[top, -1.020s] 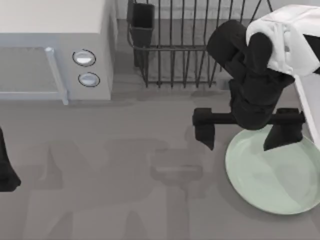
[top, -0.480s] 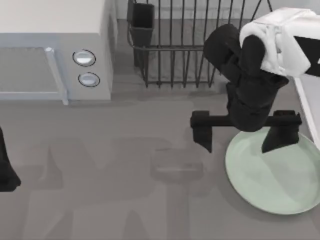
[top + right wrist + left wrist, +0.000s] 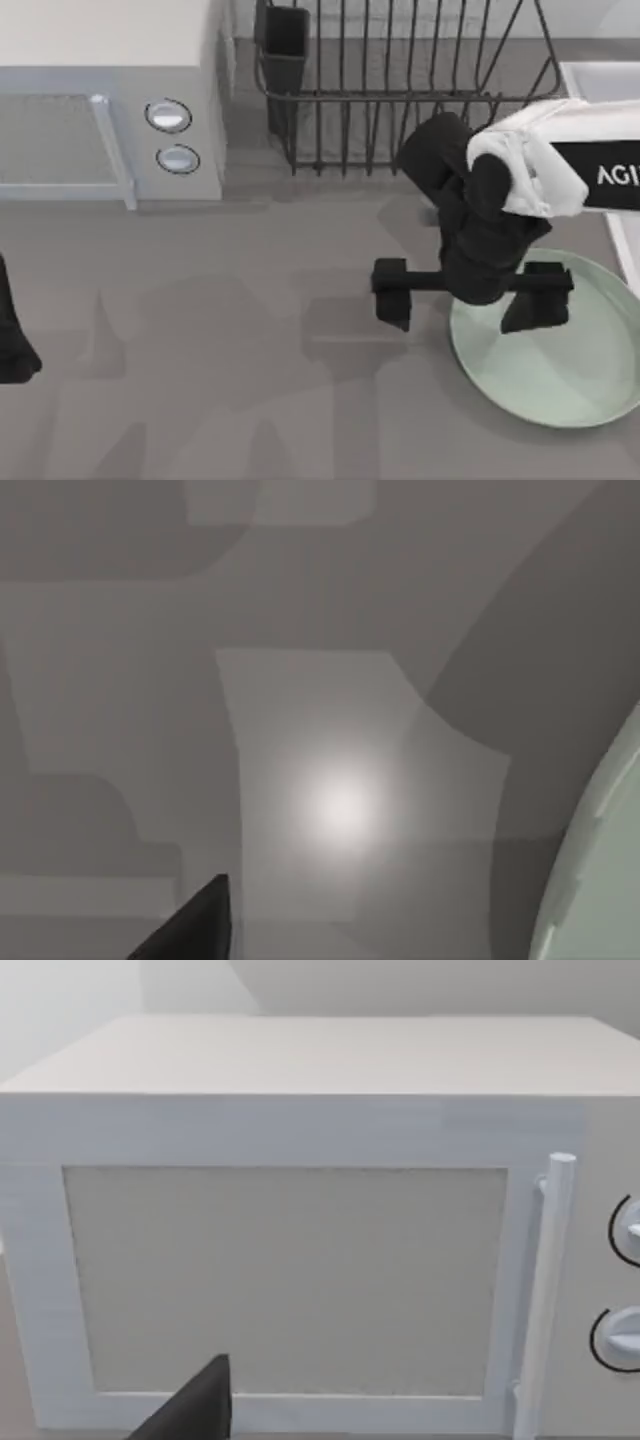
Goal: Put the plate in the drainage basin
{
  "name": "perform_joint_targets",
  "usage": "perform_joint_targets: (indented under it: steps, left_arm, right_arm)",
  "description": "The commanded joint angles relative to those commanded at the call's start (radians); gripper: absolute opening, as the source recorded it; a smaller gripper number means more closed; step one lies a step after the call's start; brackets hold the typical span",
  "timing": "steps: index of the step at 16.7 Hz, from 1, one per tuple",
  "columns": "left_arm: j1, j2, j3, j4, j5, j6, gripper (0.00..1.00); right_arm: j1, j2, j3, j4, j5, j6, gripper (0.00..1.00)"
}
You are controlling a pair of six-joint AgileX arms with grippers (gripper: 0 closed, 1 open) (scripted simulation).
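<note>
The right gripper [image 3: 470, 300] hangs over the bench [image 3: 250, 400] with its fingers spread wide apart and holding nothing. One finger [image 3: 392, 293] stands above bare bench just outside the left edge of the plate [image 3: 560, 370]; the other finger [image 3: 537, 297] sits over the plate's upper left part, inside its rim. So the plate's left rim lies between the two fingers, closer to the finger over the bench. From above I cannot tell whether either finger touches the plate or the bench.

The plate lies flat on the bench at the right side, below and mostly to the right of the fingers. In the right wrist view its pale green rim [image 3: 600, 860] curves past one edge, with grey bench beside it and a dark fingertip [image 3: 195, 925] in the corner.

The drainage basin [image 3: 590, 80] shows its straight white rim well beyond the fingers, toward the far right corner, partly hidden by the right arm. The black wire dish rack [image 3: 400, 90] stands behind the fingers, near the arm's dark wrist.

The left gripper [image 3: 12, 335] is parked at the bench's left edge, well apart from the plate; whether its fingers are open I cannot tell. Its wrist view faces the white microwave [image 3: 300, 1230], which stands at the far left of the bench.
</note>
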Motion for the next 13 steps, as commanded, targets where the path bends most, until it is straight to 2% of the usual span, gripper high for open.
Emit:
perform_joint_targets:
  steps: [6, 13]
  left_arm:
    - [0.000, 0.000, 0.000, 0.000, 0.000, 0.000, 1.00]
    - [0.000, 0.000, 0.000, 0.000, 0.000, 0.000, 1.00]
  right_arm:
    - [0.001, 0.017, -0.022, 0.031, 0.000, 0.001, 1.00]
    - [0.001, 0.017, -0.022, 0.031, 0.000, 0.001, 0.47]
